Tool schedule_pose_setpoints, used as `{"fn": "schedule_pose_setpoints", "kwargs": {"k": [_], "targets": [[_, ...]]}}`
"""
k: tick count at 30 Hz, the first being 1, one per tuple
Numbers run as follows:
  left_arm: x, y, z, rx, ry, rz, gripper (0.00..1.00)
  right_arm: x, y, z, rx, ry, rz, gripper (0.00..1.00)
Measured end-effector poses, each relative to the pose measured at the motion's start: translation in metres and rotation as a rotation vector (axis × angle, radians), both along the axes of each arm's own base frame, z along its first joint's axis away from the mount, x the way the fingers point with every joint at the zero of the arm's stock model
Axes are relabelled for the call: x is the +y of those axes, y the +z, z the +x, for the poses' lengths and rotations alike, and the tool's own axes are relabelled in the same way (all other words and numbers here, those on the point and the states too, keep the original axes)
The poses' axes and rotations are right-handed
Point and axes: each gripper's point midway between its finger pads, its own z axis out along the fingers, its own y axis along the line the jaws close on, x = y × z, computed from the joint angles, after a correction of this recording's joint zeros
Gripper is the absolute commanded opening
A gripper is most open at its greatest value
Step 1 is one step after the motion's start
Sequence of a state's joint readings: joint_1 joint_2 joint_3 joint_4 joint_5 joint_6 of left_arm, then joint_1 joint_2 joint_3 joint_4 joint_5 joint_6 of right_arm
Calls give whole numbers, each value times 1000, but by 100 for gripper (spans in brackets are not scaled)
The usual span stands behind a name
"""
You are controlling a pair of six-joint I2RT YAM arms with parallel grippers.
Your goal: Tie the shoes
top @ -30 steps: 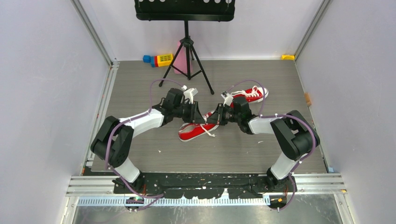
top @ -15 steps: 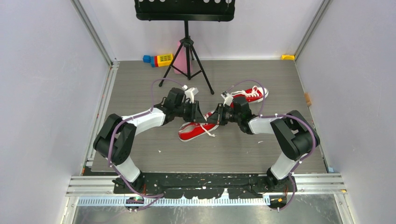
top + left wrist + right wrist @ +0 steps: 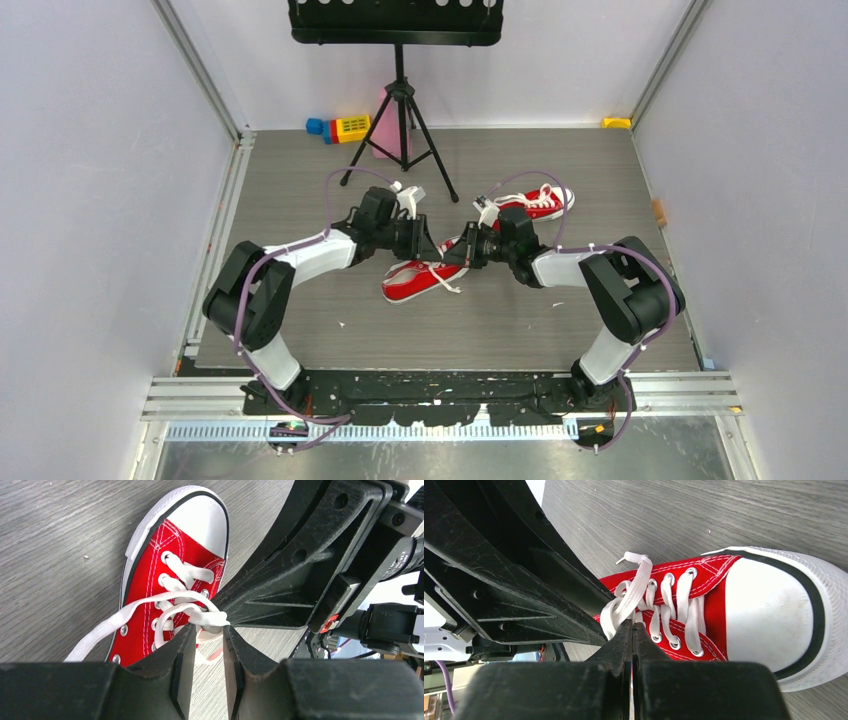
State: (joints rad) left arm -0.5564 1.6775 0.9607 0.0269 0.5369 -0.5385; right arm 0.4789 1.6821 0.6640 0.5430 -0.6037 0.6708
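Lying on its sole at the middle of the grey table (image 3: 500, 325), the near shoe (image 3: 412, 284) is one of two red sneakers; the far shoe (image 3: 540, 203) sits apart, behind and to the right, just beyond the right arm's wrist. Both grippers meet tip to tip over the near shoe's white laces (image 3: 186, 574). The right gripper (image 3: 632, 626) has its two fingers pressed together, pinching one flat lace strand that rises from the eyelets. The left gripper (image 3: 209, 630) stands with a narrow gap between its two fingers, and a bunched lace loop sits at the tips; it seems not to be clamped there yet, though the wrist view is tight. One black music stand (image 3: 400, 100) rises at the back, with one cluster of coloured blocks (image 3: 340, 128) beside its legs.
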Motion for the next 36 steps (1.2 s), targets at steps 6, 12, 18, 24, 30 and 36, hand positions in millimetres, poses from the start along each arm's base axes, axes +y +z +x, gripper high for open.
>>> {"fn": "schedule_pose_setpoints", "kwargs": {"k": [6,12,18,24,30,36], "targets": [[-1,1,1,3,2,-5,0,0,0,0,0,0,0,0],[-3,6,5,-10,-9,5,0,0,0,0,0,0,-1,0],[5,2,0,-1,-39,72,0,-2,-3,1,-2,-10,-17,0],[12,4,-6,12,-89,136,0,-5,-6,2,3,-27,-38,0],[18,1,-12,24,-114,167,0,-7,-7,2,7,-34,-48,0],[21,2,-16,33,-144,198,0,-9,-9,4,7,-49,-59,0]]}}
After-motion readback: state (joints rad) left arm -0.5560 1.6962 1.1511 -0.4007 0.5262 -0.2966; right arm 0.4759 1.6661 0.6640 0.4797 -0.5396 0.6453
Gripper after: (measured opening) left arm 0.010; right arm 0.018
